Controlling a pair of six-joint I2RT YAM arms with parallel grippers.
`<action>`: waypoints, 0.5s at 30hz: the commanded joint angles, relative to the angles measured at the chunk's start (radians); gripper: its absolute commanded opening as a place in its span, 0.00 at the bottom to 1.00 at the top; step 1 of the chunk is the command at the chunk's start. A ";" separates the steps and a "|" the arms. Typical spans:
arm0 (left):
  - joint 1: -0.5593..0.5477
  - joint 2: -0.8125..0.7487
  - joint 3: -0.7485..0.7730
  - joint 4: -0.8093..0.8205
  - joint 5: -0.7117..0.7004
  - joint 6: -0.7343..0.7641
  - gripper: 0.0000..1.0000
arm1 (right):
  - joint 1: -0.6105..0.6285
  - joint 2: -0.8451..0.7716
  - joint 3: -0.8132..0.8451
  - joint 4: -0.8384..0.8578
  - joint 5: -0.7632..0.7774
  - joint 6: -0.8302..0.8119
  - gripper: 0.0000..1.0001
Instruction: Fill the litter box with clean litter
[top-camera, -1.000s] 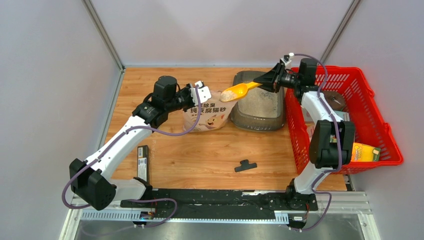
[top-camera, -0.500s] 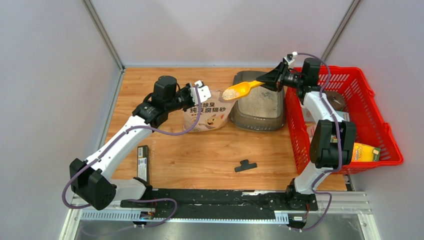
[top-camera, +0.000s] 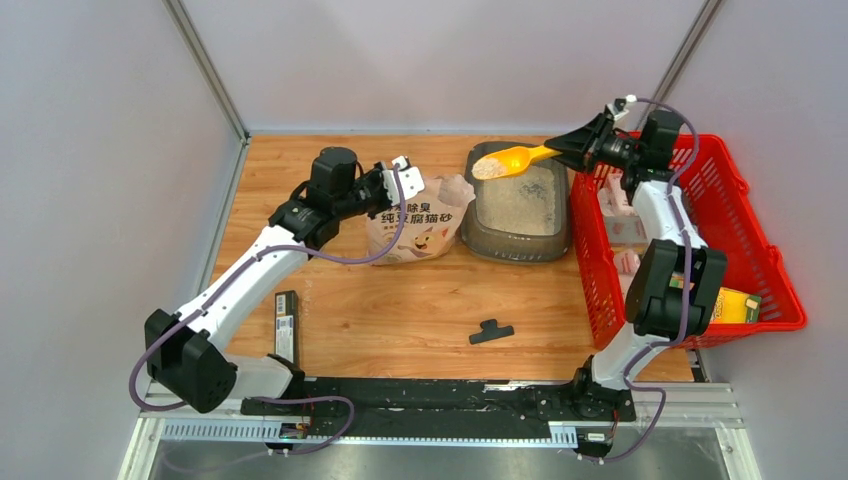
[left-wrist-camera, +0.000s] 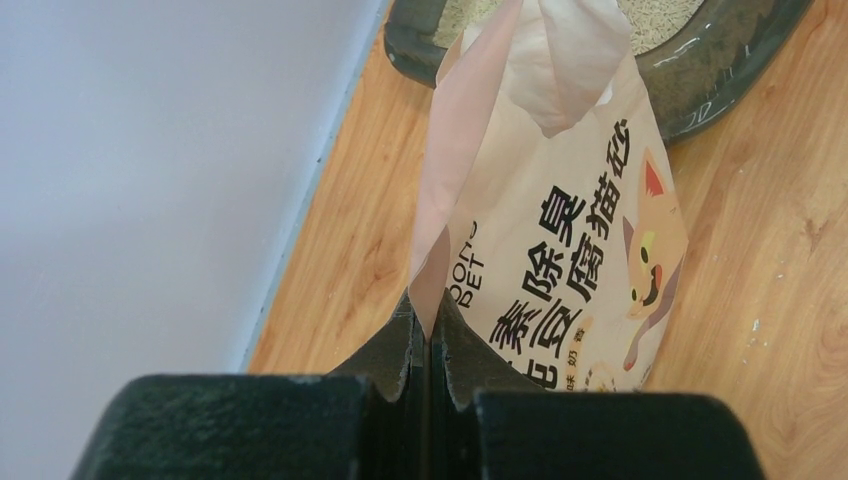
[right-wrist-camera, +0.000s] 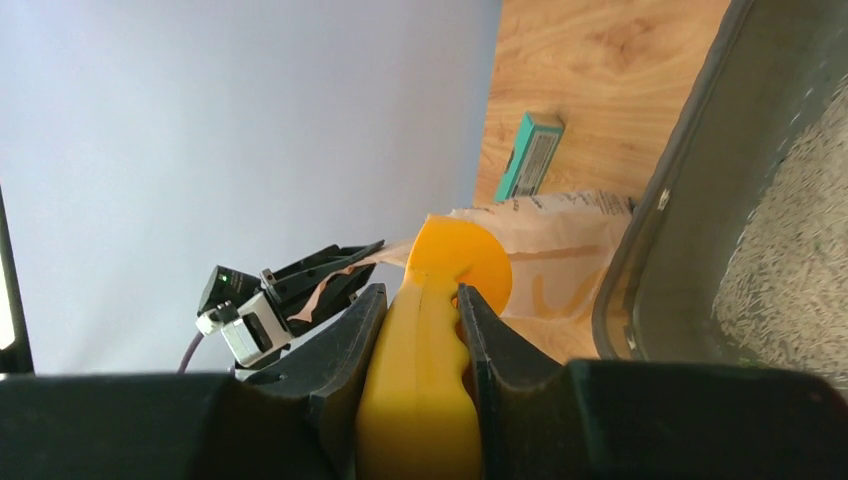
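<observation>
The dark grey litter box (top-camera: 488, 235) sits at the back middle of the table, with pale litter (top-camera: 532, 205) inside; it also shows in the right wrist view (right-wrist-camera: 680, 240). My right gripper (top-camera: 572, 150) is shut on the handle of a yellow scoop (top-camera: 505, 160), whose bowl holds litter above the box's back left corner; the scoop shows in the right wrist view (right-wrist-camera: 430, 340). My left gripper (top-camera: 392, 186) is shut on the top edge of the pink-white litter bag (top-camera: 415, 228), which stands left of the box; the bag shows in the left wrist view (left-wrist-camera: 560, 240).
A red mesh basket (top-camera: 745, 250) with several items stands at the right, against the box. A small black part (top-camera: 491, 331) lies on the table in front. A dark flat box (top-camera: 286, 325) lies at the front left. Grey walls close the back and sides.
My right gripper has carried the loaded scoop to the right and back, from above the bag's mouth to above the litter box. The left arm keeps holding the bag.
</observation>
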 joint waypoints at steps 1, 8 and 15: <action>0.001 -0.019 0.116 0.204 0.040 -0.004 0.00 | -0.080 -0.012 0.099 0.071 -0.028 0.030 0.00; -0.004 -0.006 0.132 0.189 0.049 -0.008 0.00 | -0.220 0.060 0.207 0.046 -0.009 -0.017 0.00; -0.004 -0.017 0.112 0.192 0.055 -0.015 0.00 | -0.292 0.103 0.322 -0.130 0.044 -0.226 0.00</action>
